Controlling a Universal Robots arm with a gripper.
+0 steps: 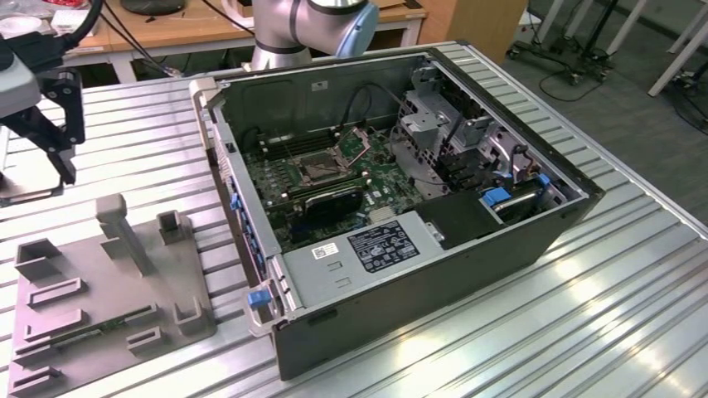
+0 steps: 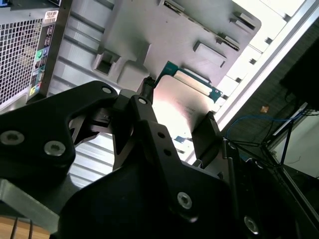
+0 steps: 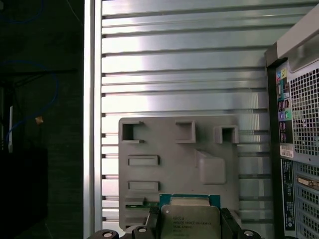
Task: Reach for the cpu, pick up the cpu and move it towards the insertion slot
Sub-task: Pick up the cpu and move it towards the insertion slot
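Slippage was judged the risk: the cpu (image 3: 190, 215) was clamped edgewise in the tool (image 3: 189, 228) near the gray tray (image 3: 174, 149) and could be dropped if jolted.

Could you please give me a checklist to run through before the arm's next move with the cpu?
1. Cpu gripped: ok, the fingers sit on two opposite edges in both wrist views.
2. Cpu clear of the gray tray: ok, it hangs above the tray.
3. Gripper over the insertion slot: not ok, it hangs outside the computer case, at the exterior view's left.
4. Slot uncovered: ok, its dark centre shows in the exterior view.
5. Cpu turned to match the slot: cannot tell.
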